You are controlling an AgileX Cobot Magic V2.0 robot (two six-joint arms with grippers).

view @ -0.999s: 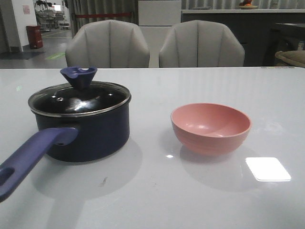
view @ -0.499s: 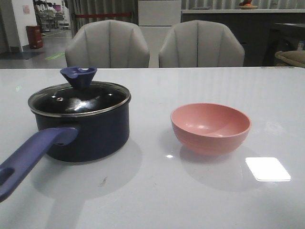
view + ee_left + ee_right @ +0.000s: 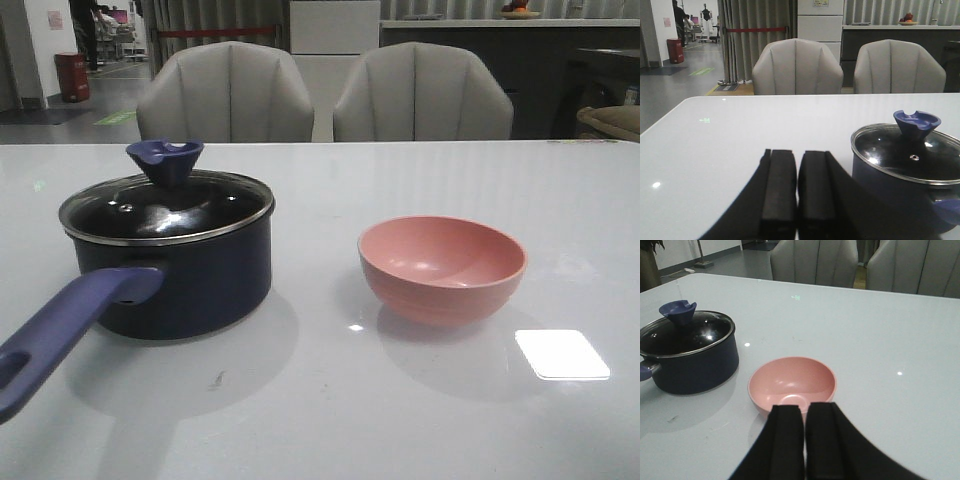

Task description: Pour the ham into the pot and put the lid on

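On the white table (image 3: 320,420), seen from the front camera, two vessels stand well apart, with two grey chairs (image 3: 225,92) beyond the far edge at 12 o'clock.

Item 1, the pot (image 3: 185,275): dark navy, upright, standing at 9 o'clock of the table's middle. Its blue-purple handle (image 3: 60,335) runs out toward 7 o'clock, with the hole near the end.

Item 2, the lid (image 3: 165,208): seated flat on the pot's rim, closing it all round. The metal rim lines up with the pot wall; the dark blue knob (image 3: 165,160) stands upright at its centre. Through the glass only dark interior and glare show; the contents cannot be made out.

Item 3, the pink bowl (image 3: 442,268): upright at 3 o'clock of the pot, not touching it. The right wrist camera looks into it and shows a bare pink interior.

Item 4, the ham: not visible anywhere, neither in the bowl nor on the table.

Item 5, the left gripper (image 3: 797,200): empty, black fingers together with only a thin slit between them, held level well above the table.

Item 6, the right gripper (image 3: 805,440): empty, fingers likewise drawn together, well above the table on the near side of the bowl.
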